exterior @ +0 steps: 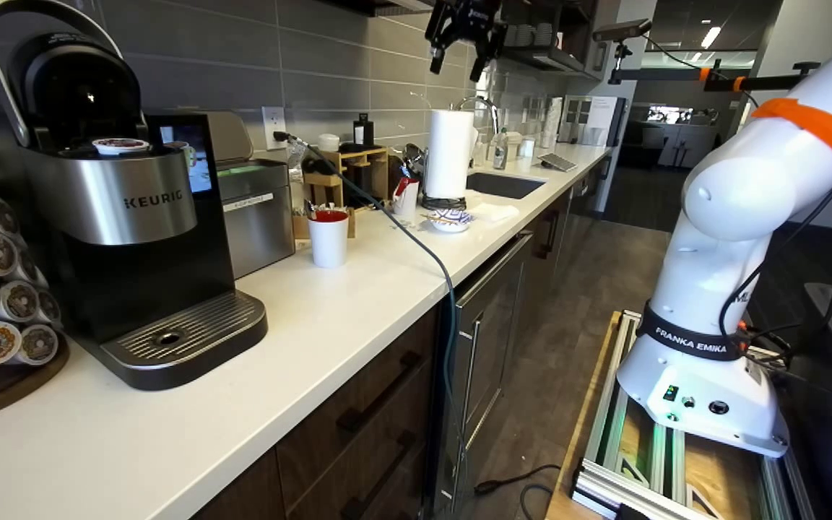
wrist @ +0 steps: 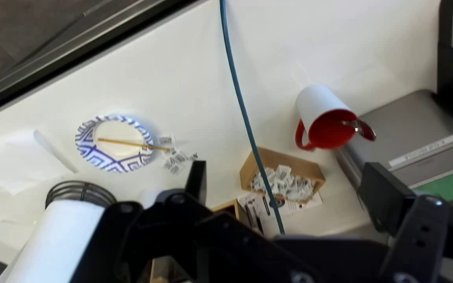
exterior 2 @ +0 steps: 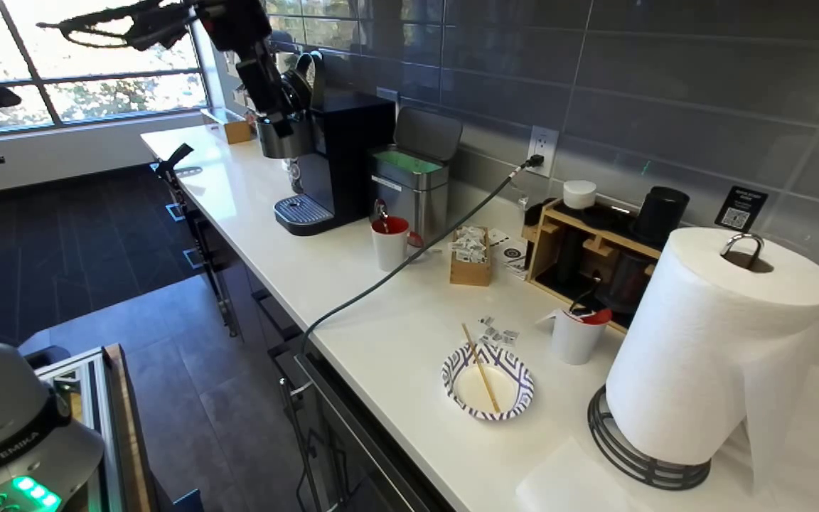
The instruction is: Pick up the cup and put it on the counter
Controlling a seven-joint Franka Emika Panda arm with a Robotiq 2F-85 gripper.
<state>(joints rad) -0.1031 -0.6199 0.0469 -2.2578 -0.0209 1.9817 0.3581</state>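
Note:
Two small white cups with red insides stand on the off-white counter (exterior: 358, 303). One cup (exterior: 330, 242), with a spoon in it, stands near the coffee machine; it also shows upright in an exterior view (exterior 2: 389, 250) and upper right in the wrist view (wrist: 317, 103), red handle visible. The similar cup (exterior 2: 574, 340) stands by the paper-towel roll, and is mostly hidden behind the gripper in the wrist view. I cannot tell which is the task's. My gripper (exterior: 457, 68) is high above the counter. In the wrist view its fingers (wrist: 290, 188) are wide apart, holding nothing.
A blue-green cable (exterior 2: 409, 262) crosses the counter from the wall outlet. A Keurig machine (exterior: 149, 195), metal bin (exterior: 257, 209), packet box (wrist: 281, 173), patterned bowl with a stick (exterior 2: 488, 384), paper-towel roll (exterior 2: 719, 348) and wooden organizer (exterior 2: 594, 249) stand around the cups.

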